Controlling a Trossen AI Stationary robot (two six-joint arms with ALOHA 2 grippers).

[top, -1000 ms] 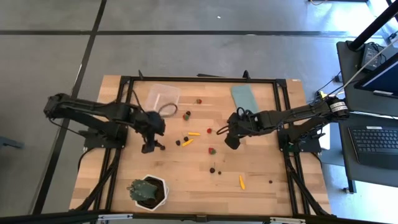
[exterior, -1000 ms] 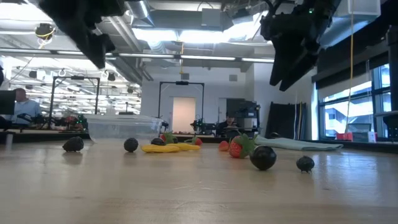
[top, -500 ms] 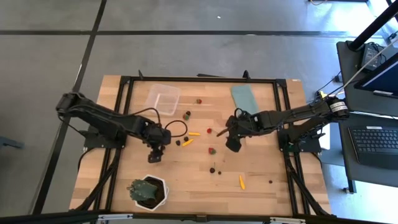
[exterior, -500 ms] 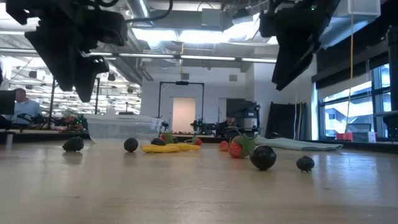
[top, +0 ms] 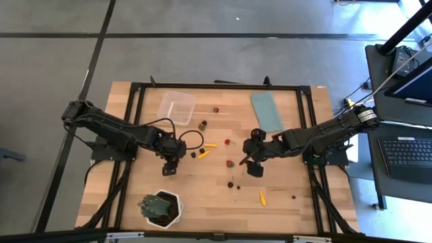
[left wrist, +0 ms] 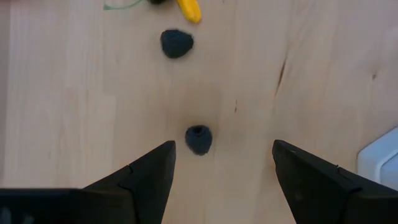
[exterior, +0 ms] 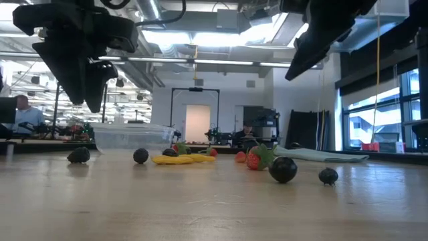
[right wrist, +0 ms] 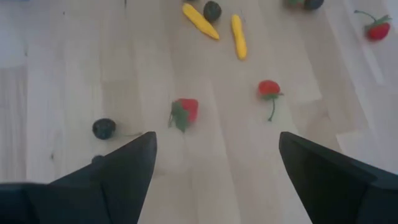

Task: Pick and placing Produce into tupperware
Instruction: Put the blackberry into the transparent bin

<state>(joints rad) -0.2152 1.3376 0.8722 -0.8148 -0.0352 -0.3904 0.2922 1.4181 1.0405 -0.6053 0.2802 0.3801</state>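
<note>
Left gripper (left wrist: 221, 165), jaws wide and empty, above a dark produce piece (left wrist: 198, 139) on bare tabletop (top: 202, 196); right gripper (right wrist: 214, 162), jaws wide and empty, over a strawberry (right wrist: 184, 113); clear tupperware (top: 176, 106) near the far edge, well apart

Left hand (top: 169, 164) fingers spread, pointing down, right hand (top: 254, 167) likewise, both mid-table

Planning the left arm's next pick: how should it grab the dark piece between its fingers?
Take the dark piece across its rounded middle, straight down from above. It lies alone on bare wood, centred between the open left gripper fingers, so lowering before closing should catch it.
</note>
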